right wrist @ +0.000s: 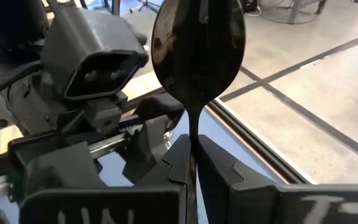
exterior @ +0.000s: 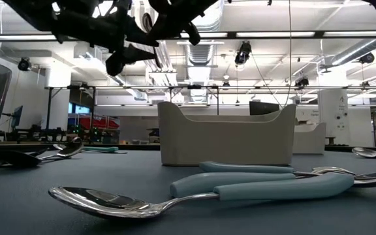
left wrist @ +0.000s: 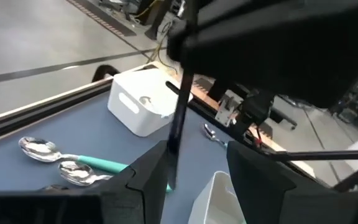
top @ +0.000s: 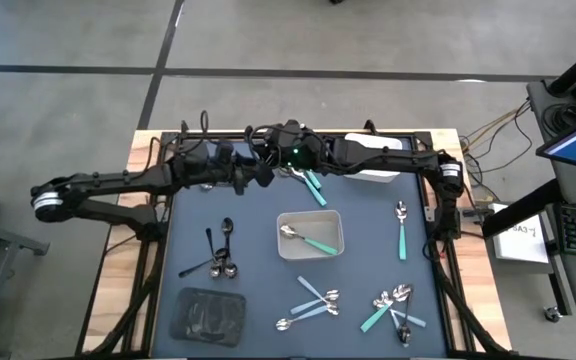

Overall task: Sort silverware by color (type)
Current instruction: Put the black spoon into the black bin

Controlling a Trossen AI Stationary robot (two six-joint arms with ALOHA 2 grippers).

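Handover: both arms meet high over the counter (top: 258, 255) at upper centre of the high view; looks like a hand-to-hand pass of one black spoon.
Left hand (left wrist: 197, 165): fingers part open, nothing gripped; black spoon handle (left wrist: 178, 106) hangs between them, nearer one finger.
Right hand (right wrist: 191, 158): pinched shut on black spoon (right wrist: 197, 56), bowl up.
Doing it well: centre the handle between the left fingers, close fully before the right lets go, then carry left.
Black group (top: 220, 262): lower left of centre on the counter.
Dark tray (top: 208, 313): bottom left, likely target.
Grey tray (top: 310, 235): centre, holds one teal spoon (top: 306, 239).
Rest: pale-blue pieces (top: 313, 302) and teal pieces (top: 393, 305) bottom right, unsorted.
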